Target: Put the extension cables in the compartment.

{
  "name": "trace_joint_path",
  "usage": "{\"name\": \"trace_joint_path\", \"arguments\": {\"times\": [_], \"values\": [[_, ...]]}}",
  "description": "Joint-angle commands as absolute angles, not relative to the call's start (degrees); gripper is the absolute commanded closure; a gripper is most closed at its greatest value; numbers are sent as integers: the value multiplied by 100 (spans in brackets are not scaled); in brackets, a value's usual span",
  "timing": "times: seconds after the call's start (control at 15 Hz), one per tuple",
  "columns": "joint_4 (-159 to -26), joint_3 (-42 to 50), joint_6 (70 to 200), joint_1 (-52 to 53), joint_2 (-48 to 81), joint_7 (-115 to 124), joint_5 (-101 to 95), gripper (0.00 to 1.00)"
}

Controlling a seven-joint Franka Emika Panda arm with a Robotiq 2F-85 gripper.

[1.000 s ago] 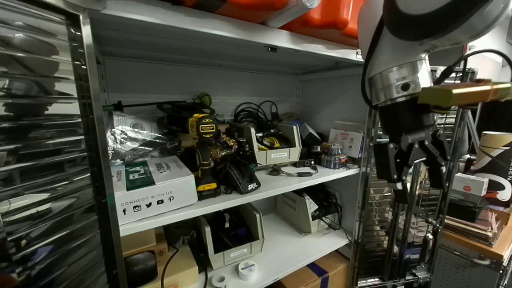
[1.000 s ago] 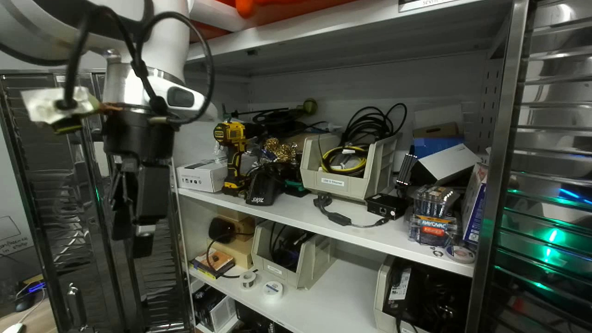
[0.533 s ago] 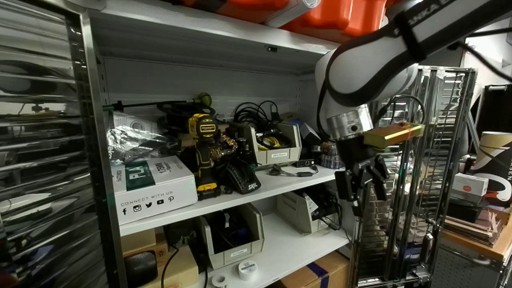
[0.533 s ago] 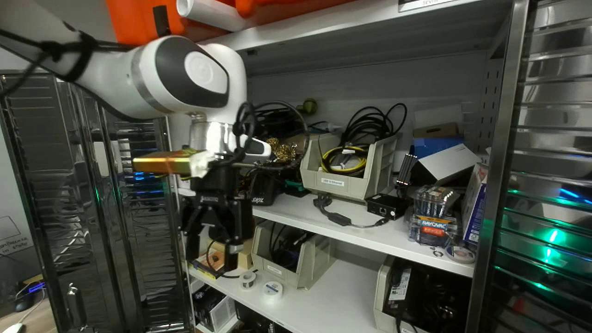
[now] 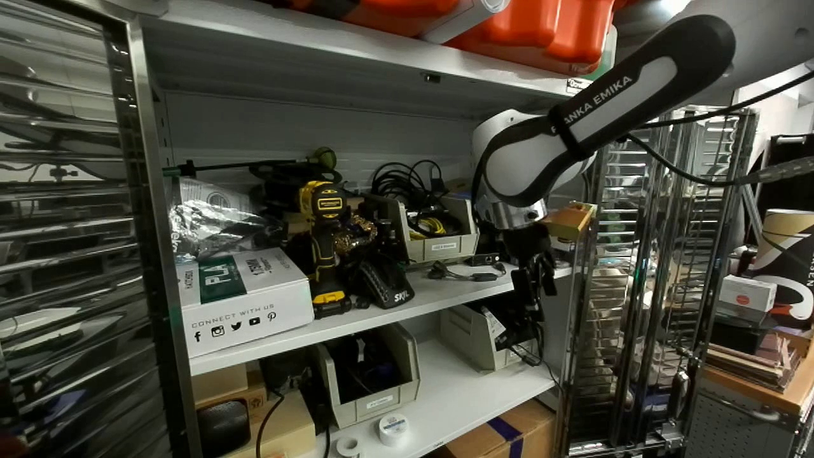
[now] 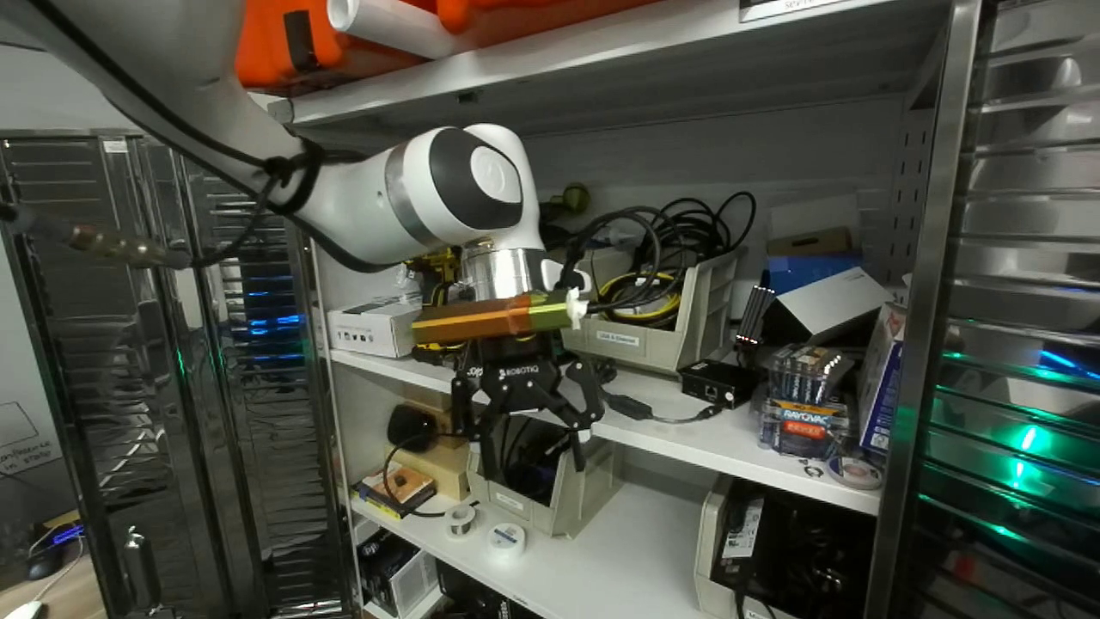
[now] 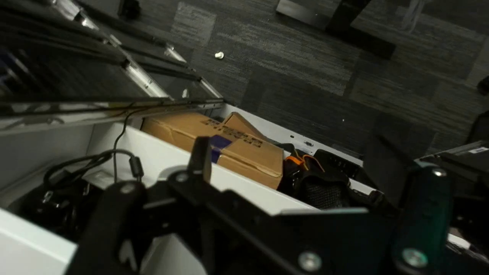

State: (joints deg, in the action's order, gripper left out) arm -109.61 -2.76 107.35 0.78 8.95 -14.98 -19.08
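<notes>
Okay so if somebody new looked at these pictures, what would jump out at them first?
Probably the arm, stretched in front of the cabinet with its gripper hanging open. Then the yellow drill standing on the upper shelf beside a white box, and the orange plastic high above.

The robot's arm (image 6: 357,206) is white and black. It reaches in from the top left in an exterior view, slopes down, and bends near its end. A black strap (image 6: 307,176) goes around it. The wrist (image 6: 503,273) is shiny and silver, with a long gold-brown block (image 6: 468,321) fixed just below it. Under that hangs the black gripper (image 6: 533,460). It points down, and its two fingers (image 6: 577,451) are spread wide apart. The wrist view shows them well apart too.
</notes>
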Motion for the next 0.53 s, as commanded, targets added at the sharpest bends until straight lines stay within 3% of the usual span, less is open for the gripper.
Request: {"name": "trace_joint_path", "arguments": {"times": [0.0,0.47], "values": [[-10358,-218,11195,17,1282,-2409,-2065,0],[-9237,-274,11114,-221,1970,-4241,-1450,0]]}}
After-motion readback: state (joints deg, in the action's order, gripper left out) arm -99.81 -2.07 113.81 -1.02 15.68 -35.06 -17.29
